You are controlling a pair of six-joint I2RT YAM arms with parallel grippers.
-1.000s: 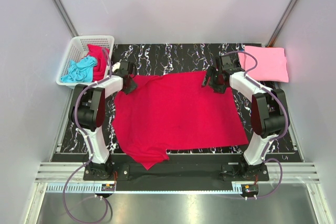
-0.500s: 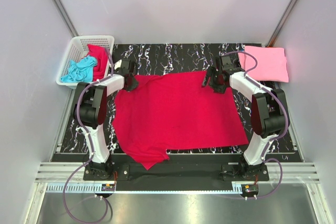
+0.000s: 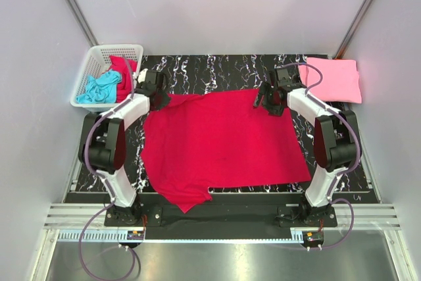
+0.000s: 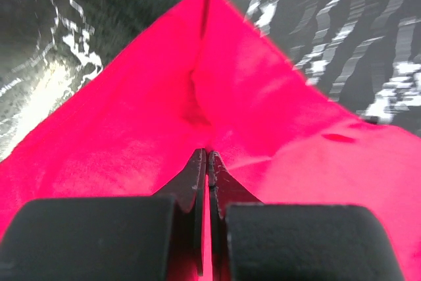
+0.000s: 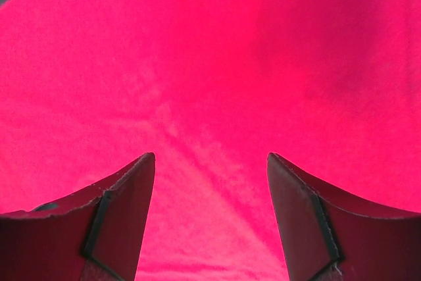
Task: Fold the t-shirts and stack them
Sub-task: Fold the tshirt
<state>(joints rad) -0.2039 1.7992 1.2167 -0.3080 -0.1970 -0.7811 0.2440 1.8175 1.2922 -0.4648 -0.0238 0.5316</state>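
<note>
A crimson red t-shirt (image 3: 220, 143) lies spread flat over the black marbled table (image 3: 217, 70). My left gripper (image 3: 160, 99) is at the shirt's far left corner, shut on a pinch of the red fabric (image 4: 197, 90), which ridges up ahead of the closed fingertips (image 4: 197, 162). My right gripper (image 3: 268, 102) hovers over the shirt's far right corner, open, with only flat red cloth (image 5: 210, 64) between its fingers (image 5: 131, 189). A folded light pink t-shirt (image 3: 331, 78) lies at the far right of the table.
A white lattice basket (image 3: 92, 64) stands off the table's far left corner, holding a turquoise t-shirt (image 3: 99, 87) and a red t-shirt (image 3: 123, 72). Grey walls close in on both sides and behind.
The left gripper has closed on the shirt's far left corner and shifted slightly toward the back; its arm has swung outward. The right arm has not moved.
</note>
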